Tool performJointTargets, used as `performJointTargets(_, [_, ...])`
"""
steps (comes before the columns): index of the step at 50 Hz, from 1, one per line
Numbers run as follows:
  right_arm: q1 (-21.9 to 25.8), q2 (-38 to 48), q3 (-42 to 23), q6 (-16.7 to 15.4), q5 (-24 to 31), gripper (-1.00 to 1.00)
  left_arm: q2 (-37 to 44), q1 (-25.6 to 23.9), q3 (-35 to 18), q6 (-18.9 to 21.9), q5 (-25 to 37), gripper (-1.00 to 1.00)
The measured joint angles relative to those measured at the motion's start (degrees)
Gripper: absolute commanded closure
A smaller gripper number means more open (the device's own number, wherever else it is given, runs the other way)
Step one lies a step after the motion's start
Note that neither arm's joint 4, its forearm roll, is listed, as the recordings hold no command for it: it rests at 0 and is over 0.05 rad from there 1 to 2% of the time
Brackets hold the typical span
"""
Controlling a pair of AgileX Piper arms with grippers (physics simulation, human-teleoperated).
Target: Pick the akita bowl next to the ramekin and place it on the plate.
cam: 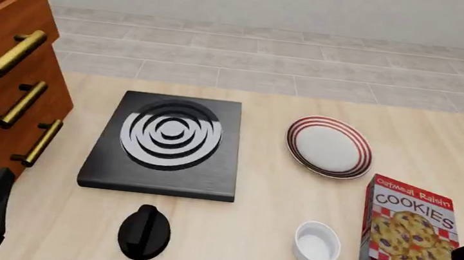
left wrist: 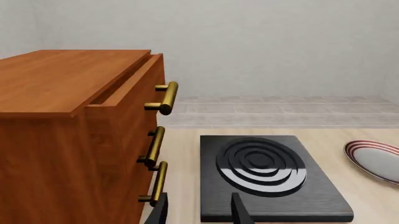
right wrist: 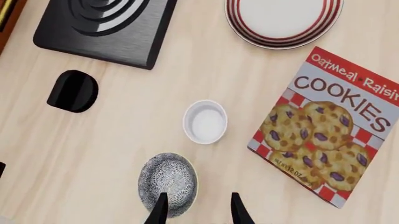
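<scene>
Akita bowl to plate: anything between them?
Yes, the ramekin sits between the akita bowl and the plate, seen in the right wrist view; bare table otherwise.

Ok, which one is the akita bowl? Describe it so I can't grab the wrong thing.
Start at the cookie box on the table's right side; the white ramekin sits beside it. The akita bowl is next to the ramekin, toward the arms, at the right gripper. Its inside is grey-and-white speckled; the ramekin is plain white.

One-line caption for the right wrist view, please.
Open right end effector above speckled grey akita bowl, beside small white ramekin; red-ringed white plate beyond.
</scene>
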Motion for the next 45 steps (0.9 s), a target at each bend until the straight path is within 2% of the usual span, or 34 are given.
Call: performJointTargets(45, [3.66,4.64,6.15,2.72,-9.12,-1.0,0.0,0.0,0.0,0.0,0.0,-1.0])
